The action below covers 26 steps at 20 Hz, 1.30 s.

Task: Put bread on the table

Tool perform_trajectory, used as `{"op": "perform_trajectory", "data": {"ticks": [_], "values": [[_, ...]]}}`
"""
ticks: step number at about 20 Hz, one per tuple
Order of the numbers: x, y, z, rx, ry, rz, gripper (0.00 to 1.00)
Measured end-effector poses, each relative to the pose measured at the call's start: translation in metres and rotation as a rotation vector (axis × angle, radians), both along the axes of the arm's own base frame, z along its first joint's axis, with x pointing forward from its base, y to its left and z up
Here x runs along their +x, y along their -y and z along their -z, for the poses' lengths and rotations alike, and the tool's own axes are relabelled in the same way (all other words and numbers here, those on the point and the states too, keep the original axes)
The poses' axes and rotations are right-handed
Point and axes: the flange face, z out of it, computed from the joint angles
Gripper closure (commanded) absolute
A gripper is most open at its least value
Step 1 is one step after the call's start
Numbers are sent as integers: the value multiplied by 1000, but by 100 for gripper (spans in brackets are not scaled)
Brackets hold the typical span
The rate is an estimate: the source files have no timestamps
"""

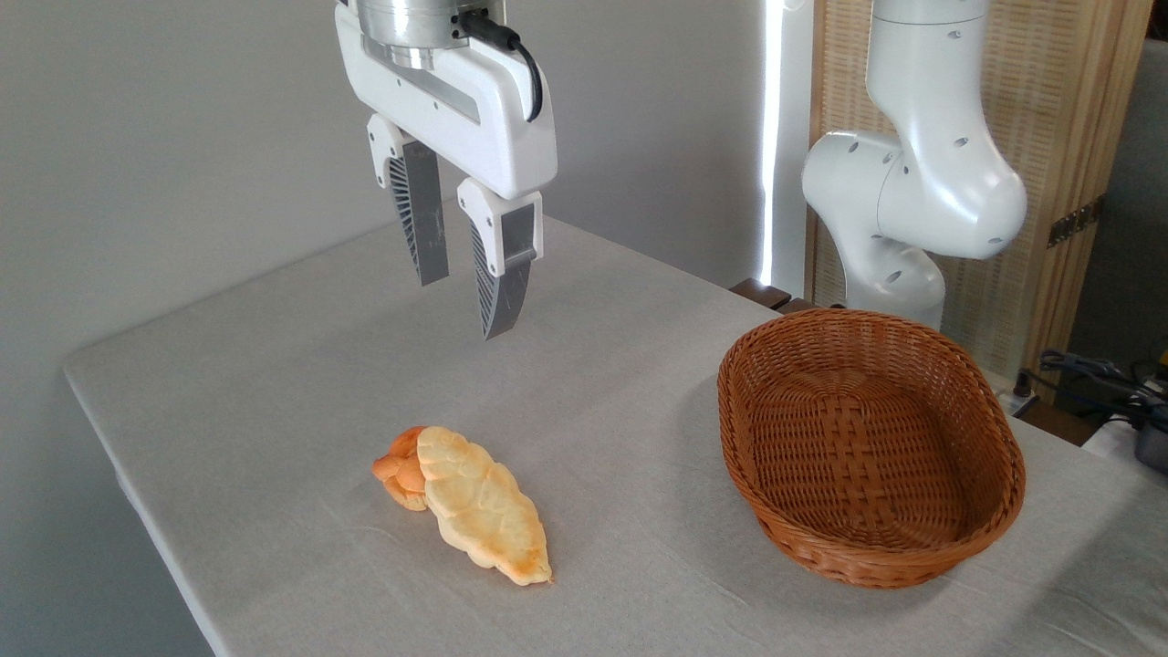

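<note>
- Grey ribbed fingers (429, 219) of the gripper (467, 306) hang wide open, holding nothing, above the table (274, 365).
- Pale-yellow braided bread (482, 505) lies on the cloth, near left, touching an orange bun (399, 467).
- Brown wicker basket (871, 447) sits right.

Soft, even daylight fills the scene, brightest at a blown-out vertical strip of light (772, 137) behind the table (274, 383). Glare shines on the white arm (922, 173) and the metal ring above the gripper (465, 297). Faint, diffuse shadows fall on the grey cloth beside the bread (484, 502) and to the left of the basket (867, 447). Focus holds sharp throughout, with no visible motion blur or obvious edge distortion.
</note>
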Motion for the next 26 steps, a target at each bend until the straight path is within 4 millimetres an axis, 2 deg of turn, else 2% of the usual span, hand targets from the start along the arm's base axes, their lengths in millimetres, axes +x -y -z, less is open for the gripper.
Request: {"op": "perform_trajectory", "data": {"ticks": [3, 8, 13, 17, 26], "values": [[3, 10, 6, 34, -15, -7, 0], [6, 43, 14, 85, -32, -12, 0], [7, 61, 20, 109, -43, -7, 0], [9, 65, 24, 151, -45, -3, 0], [9, 58, 23, 154, -44, -17, 0]]}}
